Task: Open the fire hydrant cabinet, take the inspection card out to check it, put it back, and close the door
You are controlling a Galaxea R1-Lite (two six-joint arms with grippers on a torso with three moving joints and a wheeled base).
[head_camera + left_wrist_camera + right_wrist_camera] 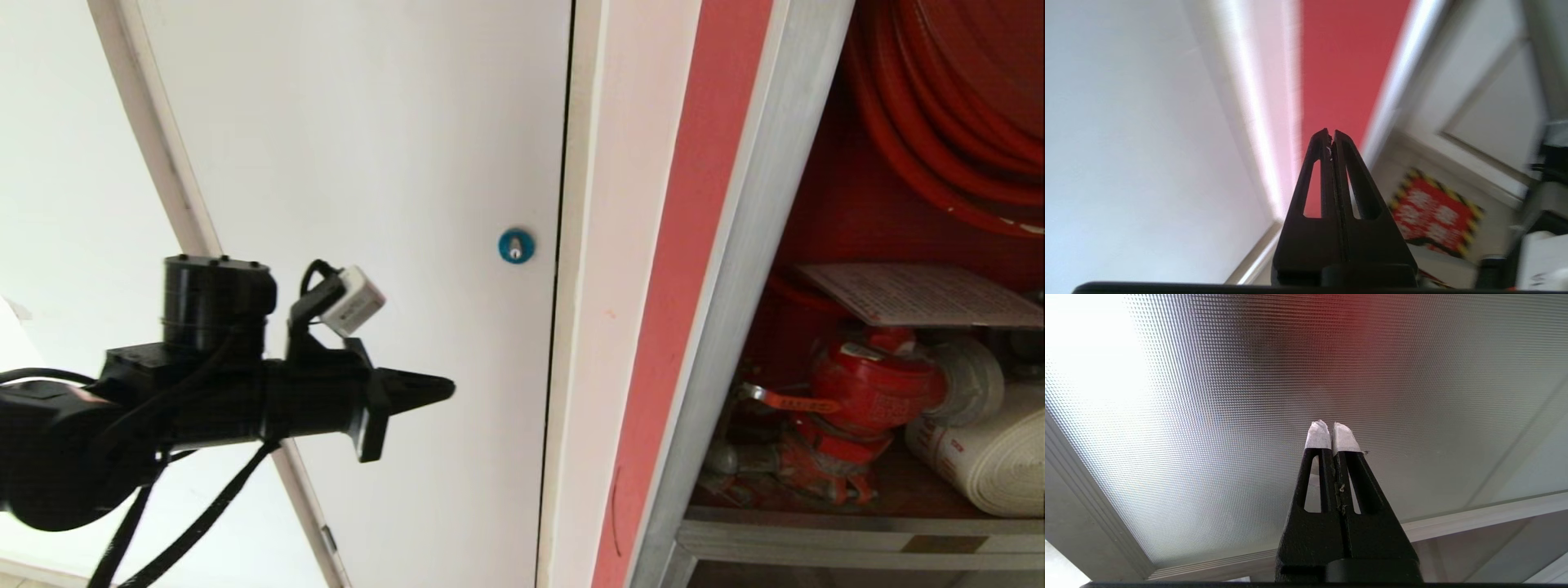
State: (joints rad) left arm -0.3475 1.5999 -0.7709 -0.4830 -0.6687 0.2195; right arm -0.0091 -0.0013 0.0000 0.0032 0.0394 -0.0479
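The fire hydrant cabinet [739, 261] stands open at the right of the head view, with a silver frame and red lining. Inside are a red hose coil [939, 122] and a red hydrant valve [873, 384]. A white printed sheet, the inspection card [922, 294], lies flat above the valve. The cabinet's door is out of the head view. My left gripper [449, 385] is shut and empty, pointing level towards the cabinet from the left, well short of it. In the left wrist view the left gripper [1330, 132] faces the cabinet's red side strip [1347, 61]. My right gripper [1329, 425] is shut with white-taped tips.
A plain white door [367, 163] with a round blue lock [515, 246] fills the wall left of the cabinet. A rolled white hose [988, 457] lies at the cabinet's lower right. The right wrist view faces a textured glass panel [1208, 416] in a pale frame.
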